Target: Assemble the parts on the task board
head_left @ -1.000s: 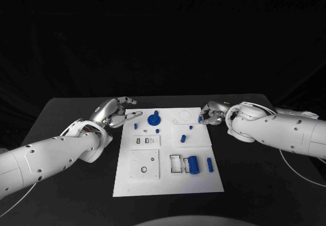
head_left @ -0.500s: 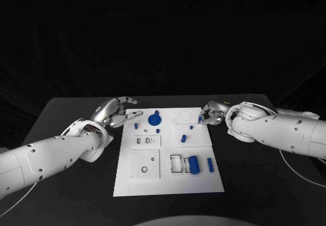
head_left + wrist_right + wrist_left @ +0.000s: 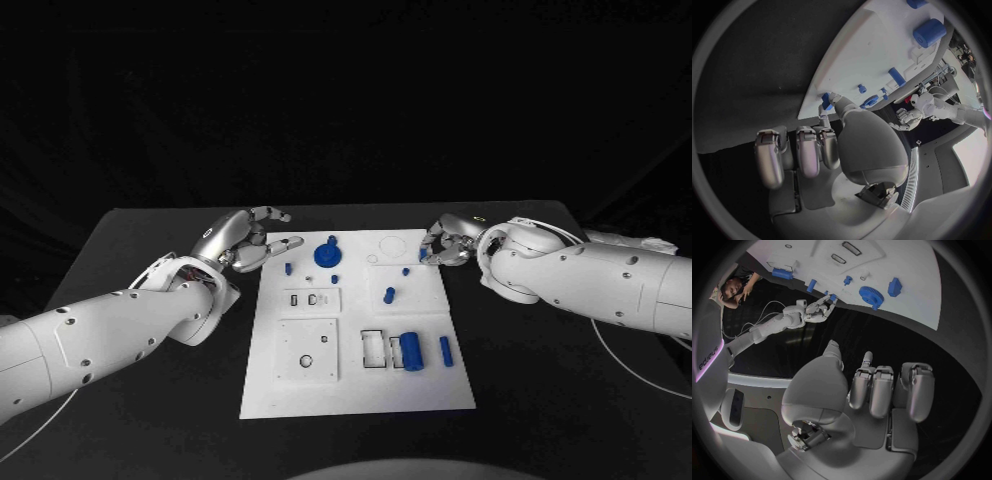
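The white task board (image 3: pixel 361 385) lies in the middle of the black table. On it are a blue gear (image 3: pixel 327 254), a short blue peg (image 3: pixel 389 294), a thick blue cylinder (image 3: pixel 413 350) and a slim blue bar (image 3: pixel 446 349). My right hand (image 3: pixel 453 240) hovers at the board's far right edge and pinches a small blue part (image 3: pixel 826 100) between thumb and a finger. My left hand (image 3: pixel 245 240) is at the far left corner, fingers loosely bent and apart, holding nothing; the gear (image 3: pixel 871 294) lies just beyond its fingertips.
The board has a small inset plate with slots (image 3: pixel 310 299), a larger square plate (image 3: pixel 307 349) and a rectangular recess (image 3: pixel 375 347) beside the cylinder. Bare black table (image 3: pixel 548 400) stretches on both sides of the board and toward me.
The right hand has edged very slightly toward the board with the small blue part still pinched. The left hand has stayed where it was.
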Controlling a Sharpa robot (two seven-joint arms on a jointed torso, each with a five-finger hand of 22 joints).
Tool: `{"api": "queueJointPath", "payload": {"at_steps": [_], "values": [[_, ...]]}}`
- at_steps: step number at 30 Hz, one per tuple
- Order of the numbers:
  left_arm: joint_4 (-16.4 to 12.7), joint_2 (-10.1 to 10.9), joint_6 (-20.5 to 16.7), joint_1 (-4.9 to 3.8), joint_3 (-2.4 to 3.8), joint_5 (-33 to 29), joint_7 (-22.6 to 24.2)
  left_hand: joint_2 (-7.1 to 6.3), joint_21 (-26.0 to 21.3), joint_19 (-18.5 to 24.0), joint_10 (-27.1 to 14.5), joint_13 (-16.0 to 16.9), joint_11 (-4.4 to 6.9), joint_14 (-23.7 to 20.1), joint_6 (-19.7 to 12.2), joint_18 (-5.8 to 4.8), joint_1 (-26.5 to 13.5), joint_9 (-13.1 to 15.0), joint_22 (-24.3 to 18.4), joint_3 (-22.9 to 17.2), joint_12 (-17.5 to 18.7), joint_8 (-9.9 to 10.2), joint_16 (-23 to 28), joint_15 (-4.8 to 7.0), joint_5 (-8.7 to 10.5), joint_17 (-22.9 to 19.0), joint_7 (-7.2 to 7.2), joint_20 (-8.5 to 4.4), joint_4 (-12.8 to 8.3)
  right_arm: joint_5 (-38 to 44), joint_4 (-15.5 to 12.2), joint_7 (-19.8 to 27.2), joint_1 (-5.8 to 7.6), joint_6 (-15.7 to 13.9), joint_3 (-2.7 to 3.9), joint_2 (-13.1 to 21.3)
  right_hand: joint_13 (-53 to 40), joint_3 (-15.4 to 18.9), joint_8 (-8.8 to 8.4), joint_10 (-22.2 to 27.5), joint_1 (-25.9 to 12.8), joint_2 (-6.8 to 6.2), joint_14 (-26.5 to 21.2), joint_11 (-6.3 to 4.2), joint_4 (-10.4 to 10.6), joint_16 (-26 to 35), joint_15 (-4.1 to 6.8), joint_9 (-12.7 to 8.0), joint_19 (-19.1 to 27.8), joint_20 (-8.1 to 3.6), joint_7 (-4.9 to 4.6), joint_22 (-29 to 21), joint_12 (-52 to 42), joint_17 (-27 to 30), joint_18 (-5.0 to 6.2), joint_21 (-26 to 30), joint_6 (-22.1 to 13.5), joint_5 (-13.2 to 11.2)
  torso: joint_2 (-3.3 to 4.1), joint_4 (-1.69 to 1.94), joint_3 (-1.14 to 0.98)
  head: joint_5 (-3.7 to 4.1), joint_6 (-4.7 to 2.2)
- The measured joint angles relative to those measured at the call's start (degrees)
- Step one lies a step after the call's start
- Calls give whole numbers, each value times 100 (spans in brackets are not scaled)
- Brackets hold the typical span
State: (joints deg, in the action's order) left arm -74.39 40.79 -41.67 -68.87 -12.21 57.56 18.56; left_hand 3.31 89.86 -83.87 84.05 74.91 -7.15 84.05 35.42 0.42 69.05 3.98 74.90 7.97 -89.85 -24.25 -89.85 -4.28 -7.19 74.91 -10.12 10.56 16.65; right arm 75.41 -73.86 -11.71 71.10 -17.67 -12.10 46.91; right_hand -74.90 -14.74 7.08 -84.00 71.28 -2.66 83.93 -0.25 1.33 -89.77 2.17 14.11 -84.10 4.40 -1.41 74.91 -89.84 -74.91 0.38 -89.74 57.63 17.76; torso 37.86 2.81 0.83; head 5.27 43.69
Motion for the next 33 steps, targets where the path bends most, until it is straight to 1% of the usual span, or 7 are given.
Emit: {"api": "queueJointPath", "payload": {"at_steps": [1,7,10,14,19,24,33], "values": [[1,0,0,0,0,0,0,0,0,0,0,0,0,0,0,0,0,0,0,0,0,0,0,0,0,0,0,0,0,-9,-8,8,-1,-21,0,1,0,0,0,0,0,0,0,0,0,0,0,0,0,0,-17,0,0,0,0,0,19,0,-1,-1,0,-3,-1],[3,2,0,0,0,0,0,0,0,0,0,0,0,0,0,0,0,0,0,0,0,0,0,0,0,0,0,0,0,-117,-97,84,-1,-213,-1,6,0,-15,-7,0,0,-1,0,0,-16,0,0,-9,21,-21,-33,0,0,0,0,0,86,33,-2,-2,0,-10,-1],[3,9,0,0,0,0,0,0,0,0,0,0,0,0,0,0,0,0,0,0,0,0,0,0,0,0,0,0,0,-174,-175,124,6,-311,2,6,-1,-15,-3,0,0,-1,21,0,-16,0,21,-9,21,-21,-81,0,0,0,0,0,138,33,-2,-3,0,-19,-5],[9,15,0,0,0,1,0,0,0,0,0,0,0,0,0,0,0,0,0,0,0,0,0,0,0,0,0,0,0,-251,-338,179,71,-447,15,-12,-5,-14,20,0,0,-2,21,0,-16,0,21,-9,21,-20,-89,-1,0,0,0,0,191,55,-2,-4,1,-24,-6],[20,12,0,0,0,1,0,0,0,0,0,0,0,0,0,0,0,0,0,0,0,0,0,0,0,-1,0,0,0,-319,-559,225,209,-566,31,-97,-4,-16,20,0,0,-2,21,0,-18,0,21,-9,21,-20,-88,2,0,1,0,0,194,55,-2,0,3,-17,12],[25,9,0,0,0,1,0,0,0,0,0,0,0,0,0,0,0,0,0,0,0,0,0,0,0,-1,0,0,0,-360,-768,242,282,-611,38,-218,-4,-30,19,0,0,-3,21,1,-32,0,21,-8,21,-20,-129,4,0,1,0,0,235,55,1,6,3,-16,22],[38,1,0,0,0,2,0,0,0,0,0,0,0,0,0,0,0,0,0,0,0,0,0,0,0,-1,0,0,0,-442,-1093,217,333,-541,40,-442,-4,-29,9,0,0,-3,21,1,-32,0,21,-6,21,-20,-129,4,0,1,0,0,235,54,1,6,7,-51,63]]}}
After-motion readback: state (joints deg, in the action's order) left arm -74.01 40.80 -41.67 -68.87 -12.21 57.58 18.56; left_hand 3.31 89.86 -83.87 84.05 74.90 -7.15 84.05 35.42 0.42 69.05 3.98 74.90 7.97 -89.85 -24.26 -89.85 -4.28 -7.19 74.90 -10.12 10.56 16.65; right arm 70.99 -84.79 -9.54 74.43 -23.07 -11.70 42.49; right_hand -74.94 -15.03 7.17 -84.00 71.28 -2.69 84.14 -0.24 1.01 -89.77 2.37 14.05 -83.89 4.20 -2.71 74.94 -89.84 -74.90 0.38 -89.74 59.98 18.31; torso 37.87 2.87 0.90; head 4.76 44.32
